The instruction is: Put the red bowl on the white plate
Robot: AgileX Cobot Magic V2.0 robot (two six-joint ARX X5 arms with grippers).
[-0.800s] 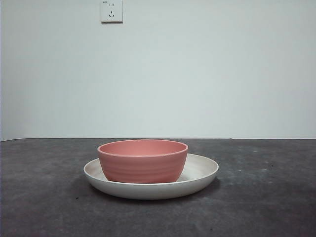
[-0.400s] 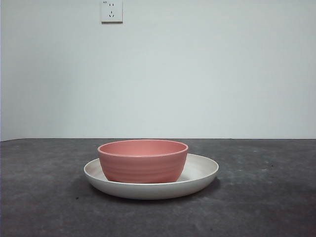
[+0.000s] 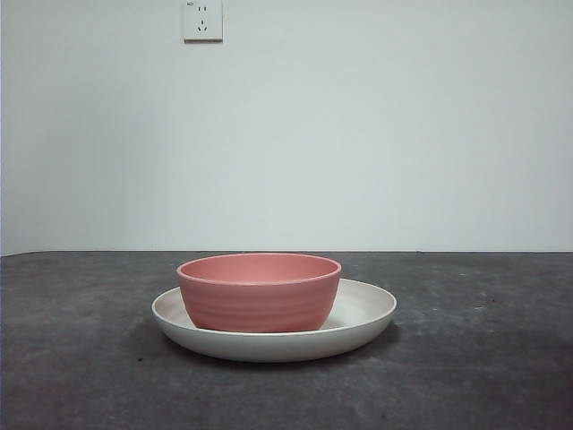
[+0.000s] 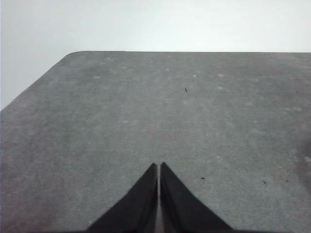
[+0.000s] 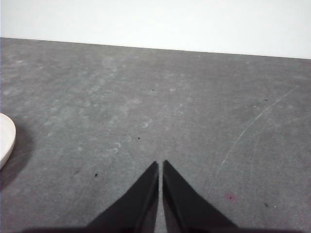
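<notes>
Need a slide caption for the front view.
Red bowl sits upright in the white plate on the table; no arms in view.

Front view: low, level across tabletop (image 3: 501, 376), facing wall, close on white plate (image 3: 363, 315). Wrist views: angled down over bare tabletop. Right wrist shares plate edge.

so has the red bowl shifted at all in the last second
No. In the front view the red bowl sits on the white plate in the same spot below the wall socket as before.

left gripper (image 4: 159, 167) above grey table (image 4: 146, 111), jaws pressed together, holding nothing
</notes>
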